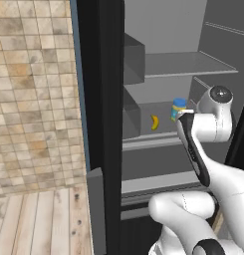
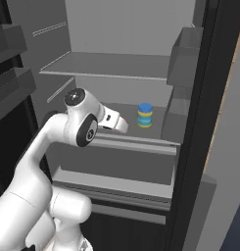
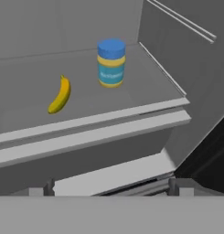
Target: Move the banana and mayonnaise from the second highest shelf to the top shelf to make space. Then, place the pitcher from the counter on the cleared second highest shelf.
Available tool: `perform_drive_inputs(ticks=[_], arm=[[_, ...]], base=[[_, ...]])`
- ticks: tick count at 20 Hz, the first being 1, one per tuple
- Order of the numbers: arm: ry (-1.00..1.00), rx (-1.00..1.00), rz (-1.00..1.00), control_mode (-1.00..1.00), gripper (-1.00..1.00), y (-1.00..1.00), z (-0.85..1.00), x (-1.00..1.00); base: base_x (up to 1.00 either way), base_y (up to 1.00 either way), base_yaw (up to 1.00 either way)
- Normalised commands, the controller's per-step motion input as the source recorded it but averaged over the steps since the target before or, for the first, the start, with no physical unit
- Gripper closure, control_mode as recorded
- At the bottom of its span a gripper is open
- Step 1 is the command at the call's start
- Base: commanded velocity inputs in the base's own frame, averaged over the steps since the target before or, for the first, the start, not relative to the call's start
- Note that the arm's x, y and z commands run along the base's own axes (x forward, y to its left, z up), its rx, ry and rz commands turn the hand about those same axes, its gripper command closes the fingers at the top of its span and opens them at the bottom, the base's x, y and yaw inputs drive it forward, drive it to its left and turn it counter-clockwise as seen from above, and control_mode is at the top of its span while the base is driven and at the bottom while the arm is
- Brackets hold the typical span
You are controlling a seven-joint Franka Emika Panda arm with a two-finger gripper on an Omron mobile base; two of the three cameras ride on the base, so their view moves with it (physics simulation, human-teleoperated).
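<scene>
The pincer [image 3: 111, 188] is standing wide apart and gripping nothing, hanging just in front of the second highest shelf [image 3: 93, 134]. On that shelf the banana [image 3: 60, 95] is lying flat — the mayonnaise [image 3: 111, 62] is standing upright near it, apart, further back. The top shelf [image 1: 190, 72] is sitting above.

Yellow banana [image 3: 59, 95]; mayonnaise [image 3: 111, 63] blue-lidded, yellow-banded, seemingly teal below.

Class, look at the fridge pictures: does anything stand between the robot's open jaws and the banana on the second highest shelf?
Nothing visible does. The banana lies alone on the second highest shelf, with the mayonnaise apart from it, off to one side and farther back. The gripper, jaws open, is in front of the shelf's rail, short of both.
</scene>
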Motion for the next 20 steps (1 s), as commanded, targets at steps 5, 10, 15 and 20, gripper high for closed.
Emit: perform_drive_inputs(ticks=[5, 10, 15, 20], arm=[[0.0, 0.0, -0.01, -1.0, -1.0, -0.21, 0.0, 0.19], [0.0, 0.0, 0.0, -1.0, -1.0, -0.04, -0.02, 0.27], [-0.03, 0.0, 0.0, -1.0, -1.0, -0.05, -0.12, 0.28], [-0.05, 0.0, 0.0, -1.0, -1.0, -0.11, -0.17, 0.27]], base=[[0.0, 0.0, 0.0], [0.0, 0.0, 0.0], [0.0, 0.0, 0.0], [0.0, 0.0, 0.0]])
